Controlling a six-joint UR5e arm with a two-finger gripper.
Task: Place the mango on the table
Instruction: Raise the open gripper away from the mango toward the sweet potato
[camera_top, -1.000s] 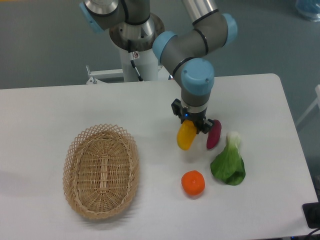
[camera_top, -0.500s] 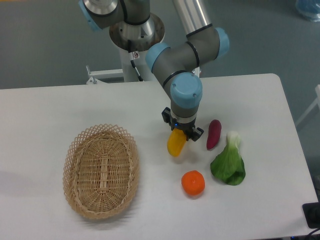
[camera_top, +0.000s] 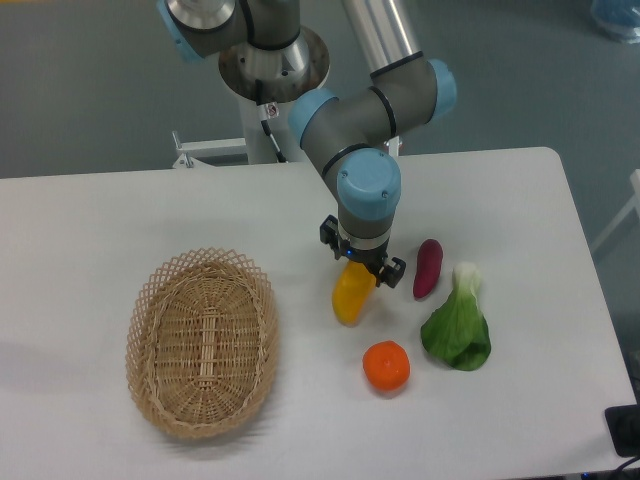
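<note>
The mango (camera_top: 350, 296) is a yellow-orange oval fruit lying on the white table (camera_top: 120, 220) under my gripper. The gripper points straight down over the table's middle and is opening around the mango's upper end. The fingers are visible on either side of the fruit.
An oval wicker basket (camera_top: 202, 342) lies to the left. A round orange (camera_top: 386, 366) sits just in front of the mango. A purple sweet potato (camera_top: 427, 268) and a green bok choy (camera_top: 459, 326) lie to the right.
The gripper has carried the mango left, away from the sweet potato, and lowered it onto the table surface.
</note>
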